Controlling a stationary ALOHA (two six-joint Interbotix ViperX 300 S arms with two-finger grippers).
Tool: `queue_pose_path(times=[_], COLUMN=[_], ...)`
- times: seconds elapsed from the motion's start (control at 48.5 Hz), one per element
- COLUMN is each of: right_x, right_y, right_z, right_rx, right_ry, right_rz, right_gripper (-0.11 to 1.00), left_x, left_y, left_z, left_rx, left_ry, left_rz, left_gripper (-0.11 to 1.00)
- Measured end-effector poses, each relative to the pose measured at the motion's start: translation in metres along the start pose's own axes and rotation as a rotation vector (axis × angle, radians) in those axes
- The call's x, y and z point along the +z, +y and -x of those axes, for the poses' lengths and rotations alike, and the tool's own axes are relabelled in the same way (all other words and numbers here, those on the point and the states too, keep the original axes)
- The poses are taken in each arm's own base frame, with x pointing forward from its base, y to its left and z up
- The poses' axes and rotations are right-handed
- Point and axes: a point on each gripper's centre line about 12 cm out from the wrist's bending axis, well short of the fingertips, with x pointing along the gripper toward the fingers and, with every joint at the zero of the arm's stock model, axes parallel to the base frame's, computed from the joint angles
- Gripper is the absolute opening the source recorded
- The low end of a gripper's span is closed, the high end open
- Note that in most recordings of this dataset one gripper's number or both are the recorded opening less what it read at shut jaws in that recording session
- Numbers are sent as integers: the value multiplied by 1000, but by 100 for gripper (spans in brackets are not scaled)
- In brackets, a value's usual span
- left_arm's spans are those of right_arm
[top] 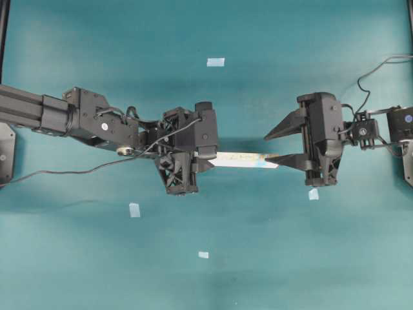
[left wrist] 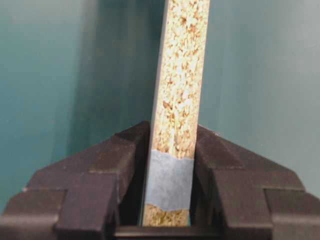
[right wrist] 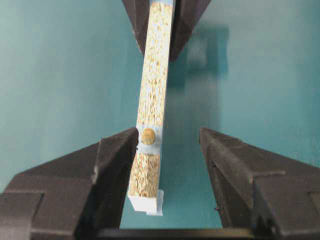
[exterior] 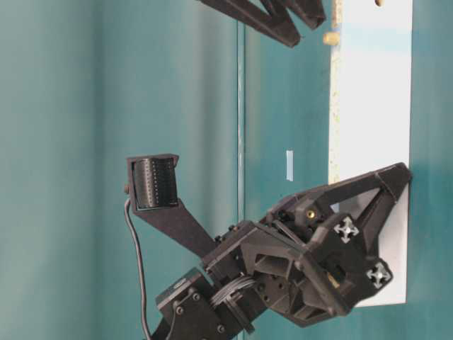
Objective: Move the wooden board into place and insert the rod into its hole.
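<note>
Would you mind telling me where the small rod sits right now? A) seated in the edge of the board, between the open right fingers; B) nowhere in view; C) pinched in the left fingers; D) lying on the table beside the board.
A: the right wrist view shows the rod set in the board edge, with the right gripper fingers spread around it.

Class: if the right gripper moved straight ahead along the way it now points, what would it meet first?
Probably the left gripper clamping the board's far end; the right gripper's open jaws already straddle the board and rod.
</note>
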Motion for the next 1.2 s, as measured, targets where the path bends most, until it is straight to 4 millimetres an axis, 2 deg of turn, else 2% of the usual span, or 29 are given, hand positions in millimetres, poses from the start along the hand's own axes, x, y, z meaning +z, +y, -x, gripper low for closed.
queue_pose_path(times=[0.124, 0.185, 0.288, 0.495, 0.845, 1.195], right_x=[-1, -1, -2, -6, -8, -21], right_y=[0, 0, 0, -2, -1, -1], right_z=[0, 0, 0, 1, 14, 25], right_rx=[-3, -5, -6, -16, -21, -23], right_ry=[10, 13, 24, 51, 50, 76], right_rz=[0, -3, -2, -20, -27, -45], right_gripper=[66, 66, 66, 66, 66, 66], left_x=[0, 0, 1, 1, -3, -8], left_y=[2, 1, 1, 1, 1, 2], left_z=[0, 0, 0, 4, 35, 43], left_rx=[3, 1, 2, 1, -1, 0], left_ry=[0, 0, -3, -3, -14, -11], left_rz=[4, 1, 2, 2, 2, 3], left_gripper=[70, 79, 74, 74, 74, 74])
